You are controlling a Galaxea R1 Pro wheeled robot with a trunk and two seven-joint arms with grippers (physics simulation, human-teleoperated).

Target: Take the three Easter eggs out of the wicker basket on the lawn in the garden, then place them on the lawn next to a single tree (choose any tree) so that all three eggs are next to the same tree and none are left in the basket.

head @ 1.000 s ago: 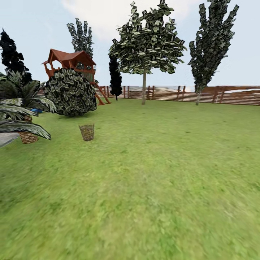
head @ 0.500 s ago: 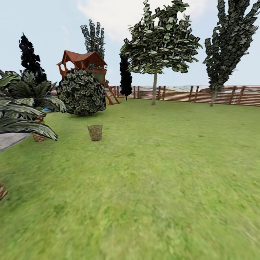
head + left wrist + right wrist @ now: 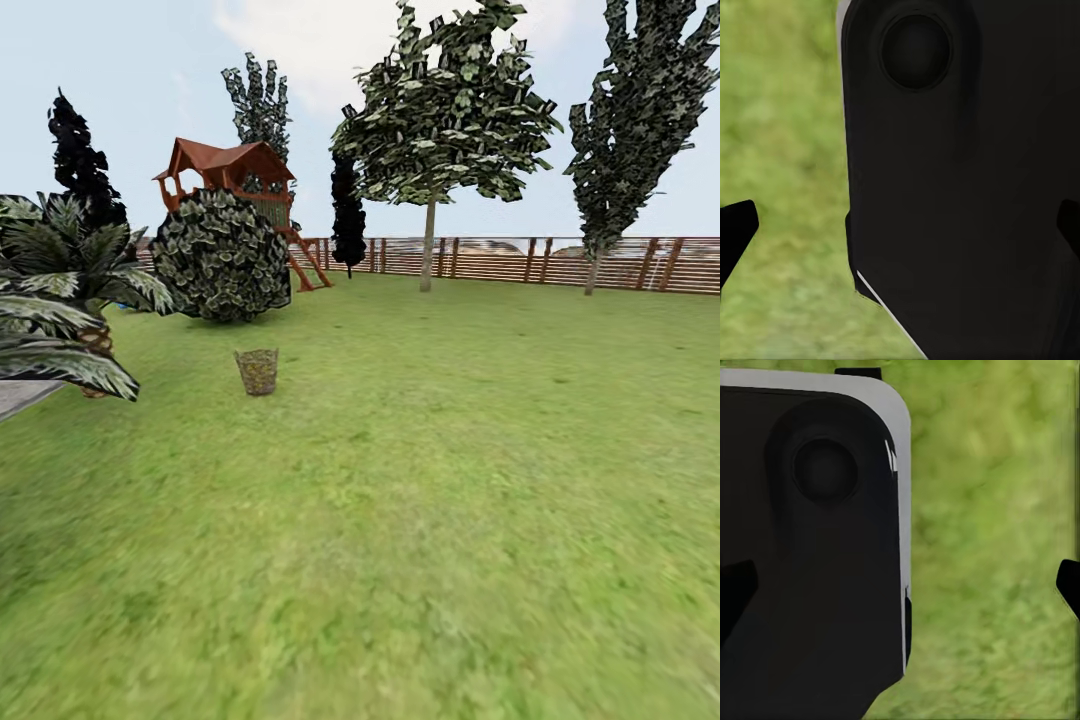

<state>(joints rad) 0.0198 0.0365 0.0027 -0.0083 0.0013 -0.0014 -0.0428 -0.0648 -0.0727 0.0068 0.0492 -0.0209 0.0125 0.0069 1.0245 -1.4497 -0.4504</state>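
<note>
The wicker basket (image 3: 258,371) stands upright on the lawn (image 3: 420,500), far ahead and to the left. The Easter eggs are hidden; the basket's inside is too far off to make out. A tree (image 3: 428,245) with a straight trunk and broad canopy rises by the far fence, beyond and to the right of the basket. My left gripper (image 3: 901,225) hangs open over grass, with a dark part of the robot's body close in front of it. My right gripper (image 3: 901,589) is open too, with nothing between its fingers.
A round bush (image 3: 222,257) and a red wooden playhouse (image 3: 226,166) stand behind the basket. Palm fronds (image 3: 55,300) and a grey slab (image 3: 14,396) lie at the left edge. A slatted fence (image 3: 520,260) closes the far side, with a dark cypress (image 3: 348,215) and a narrow tree (image 3: 600,255).
The whole picture has slid to the right and the basket looks slightly nearer, so the camera has moved. The basket and trees keep their places on the grass.
</note>
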